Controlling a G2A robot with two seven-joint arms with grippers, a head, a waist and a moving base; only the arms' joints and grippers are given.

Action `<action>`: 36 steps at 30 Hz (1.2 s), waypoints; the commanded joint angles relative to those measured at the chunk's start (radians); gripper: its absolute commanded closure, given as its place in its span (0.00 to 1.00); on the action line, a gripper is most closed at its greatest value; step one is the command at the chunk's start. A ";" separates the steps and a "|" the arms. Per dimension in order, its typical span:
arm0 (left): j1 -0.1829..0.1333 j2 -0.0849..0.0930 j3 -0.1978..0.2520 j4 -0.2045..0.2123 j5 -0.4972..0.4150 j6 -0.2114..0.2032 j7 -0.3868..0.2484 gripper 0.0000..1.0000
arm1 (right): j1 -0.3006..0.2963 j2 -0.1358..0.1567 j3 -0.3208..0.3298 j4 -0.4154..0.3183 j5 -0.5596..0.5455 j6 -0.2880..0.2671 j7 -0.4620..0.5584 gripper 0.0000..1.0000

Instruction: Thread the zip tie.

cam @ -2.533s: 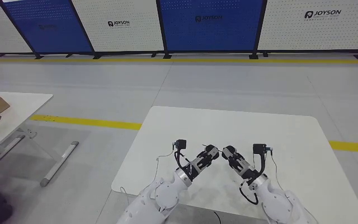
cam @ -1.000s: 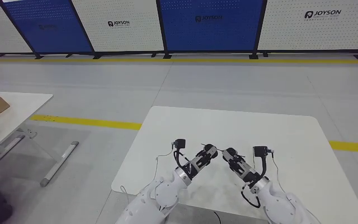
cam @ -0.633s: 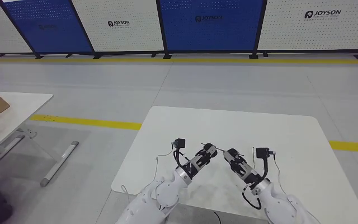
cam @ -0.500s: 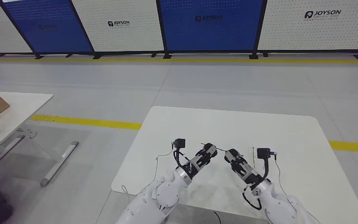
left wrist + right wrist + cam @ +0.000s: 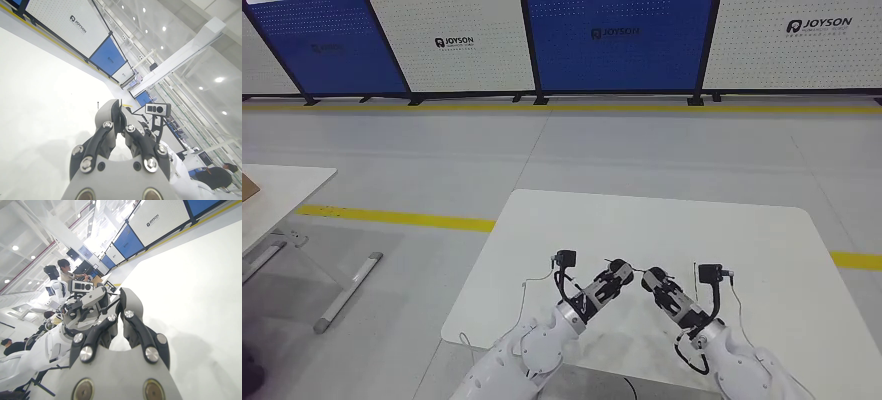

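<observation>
My two grippers meet tip to tip a little above the white table [image 5: 662, 220], near its front edge. The left gripper [image 5: 621, 268] is shut, and a thin black zip tie [image 5: 121, 103] pokes out between its pads in the left wrist view. The right gripper [image 5: 649, 274] is shut too. In the right wrist view the zip tie [image 5: 111, 304] runs as a black strip from the right gripper [image 5: 121, 297] across to the left gripper [image 5: 95, 298] just beyond it. The strip's ends stick out past the fingers.
The table's front edge [image 5: 542, 345] lies just below the arms. Another white table [image 5: 277, 195] stands far off at the left. Blue and white panels [image 5: 617, 45] line the back of the room.
The grippers drew slightly apart and have closed back together; the right arm shifted a little. Both stay shut.
</observation>
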 commanded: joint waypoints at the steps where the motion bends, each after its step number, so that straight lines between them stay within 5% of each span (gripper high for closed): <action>1: 0.001 0.000 0.001 -0.001 0.001 0.000 0.000 1.00 | 0.004 0.001 -0.006 -0.001 0.004 0.000 0.009 1.00; 32: -0.020 -0.004 0.023 0.034 -0.023 0.019 0.000 1.00 | 0.013 0.012 -0.018 0.018 -0.007 0.000 -0.039 1.00; 36: -0.019 -0.003 0.020 0.030 -0.023 0.023 -0.005 0.78 | 0.014 0.011 -0.017 0.019 -0.009 0.000 -0.037 1.00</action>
